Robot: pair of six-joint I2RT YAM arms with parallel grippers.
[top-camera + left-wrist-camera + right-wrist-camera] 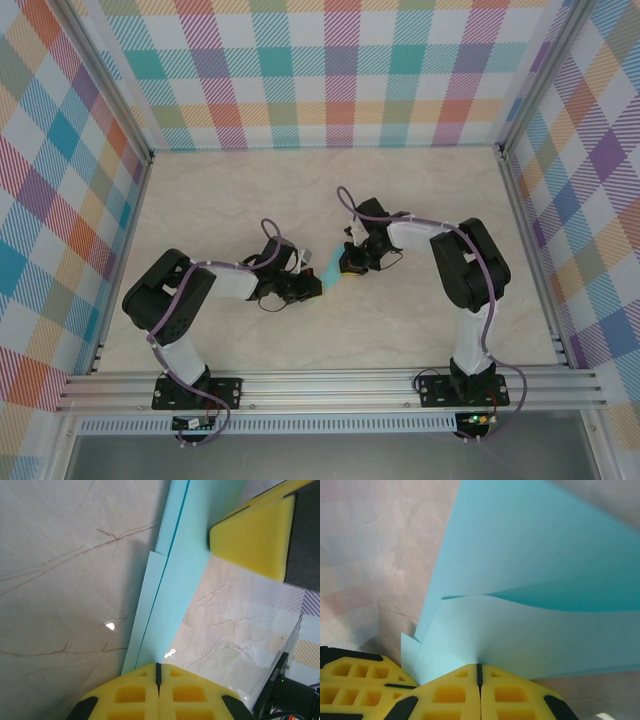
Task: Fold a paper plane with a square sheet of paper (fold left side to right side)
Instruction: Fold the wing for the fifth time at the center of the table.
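Observation:
The light turquoise sheet of paper (328, 268) lies folded into a slim layered strip at the table's middle, between my two grippers. In the left wrist view the paper (175, 580) runs from my fingertips up to the top edge, showing a crease line and stacked edges. My left gripper (158, 669) (305, 285) is shut, its tips resting on the strip's near end. My right gripper (479, 667) (352, 262) is shut on a curved, lifted flap of the paper (530, 630). The right gripper's yellow finger (255, 535) sits over the strip's far end.
The marble-patterned tabletop (250, 200) is fenced by plaid walls (330, 70) on three sides and an aluminium rail (330, 385) at the near edge. The left gripper's yellow fingers (355, 677) show close beside the right gripper's.

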